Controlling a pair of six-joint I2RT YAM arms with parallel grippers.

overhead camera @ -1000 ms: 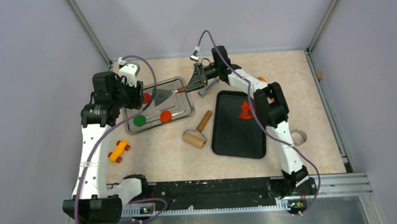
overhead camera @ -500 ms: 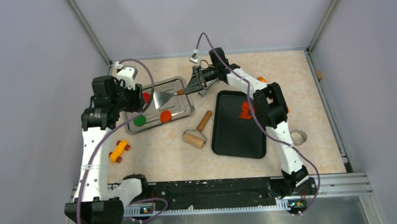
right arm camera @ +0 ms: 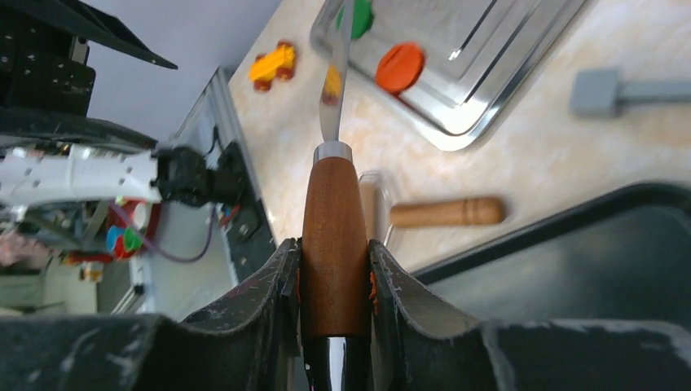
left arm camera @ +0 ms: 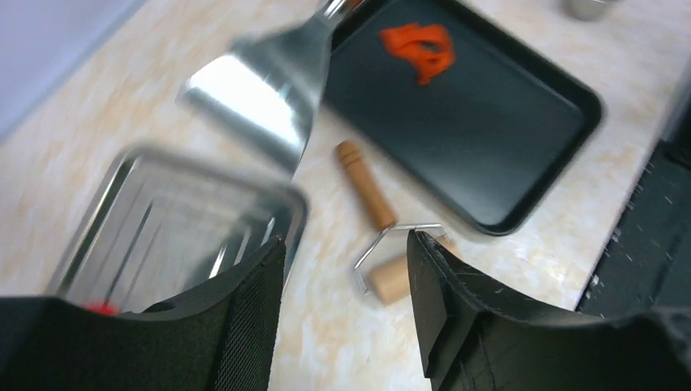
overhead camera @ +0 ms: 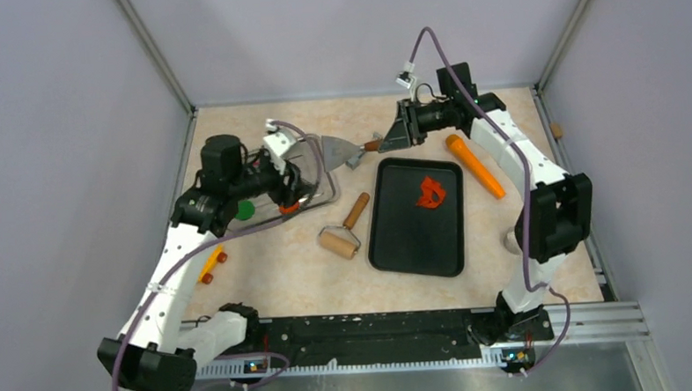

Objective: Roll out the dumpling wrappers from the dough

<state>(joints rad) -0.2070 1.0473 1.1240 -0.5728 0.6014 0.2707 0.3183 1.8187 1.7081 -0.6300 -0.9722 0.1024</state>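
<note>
Right fingers (right arm camera: 265, 314) closed narrow on the brown wooden handle of a flat steel spatula (right arm camera: 334, 212), one pad on each side, blade pointing away from the wrist. Probably gripped at the handle so the blade can slide flat under soft clay

Blade hangs over bare surface at the far side, just right of the shiny steel tray (overhead camera: 327, 193). Its face looks bare in the left wrist view

Left fingers (left arm camera: 244, 326) stand moderately apart with nothing between them, over the right end of the steel tray. Through the gap: worktop and the small wooden roller with wire frame and wooden handle (left arm camera: 383, 236). My read: this hand is free to go for the roller

Dough: ragged orange-red clay piece (overhead camera: 430, 193) alone on the far half of the black rectangular tray (overhead camera: 415, 250), thin and torn, not yet rolled out again

Wrappers: green clay disc (overhead camera: 244, 210) and orange-red clay disc (right arm camera: 400, 67) near the steel tray's near rim. Red sliver (left arm camera: 102, 307) shows under the left wrist. No blue one seen

Strays, all well apart from the dough: long orange carrot-shaped toy (overhead camera: 475, 165) right of the black tray, yellow toy car (right arm camera: 273, 63) near left

Worktop (overhead camera: 284, 277) beige, marbled, matte. Pale lilac walls on three sides, aluminium posts in the far corners, metal rail along the near edge
</note>
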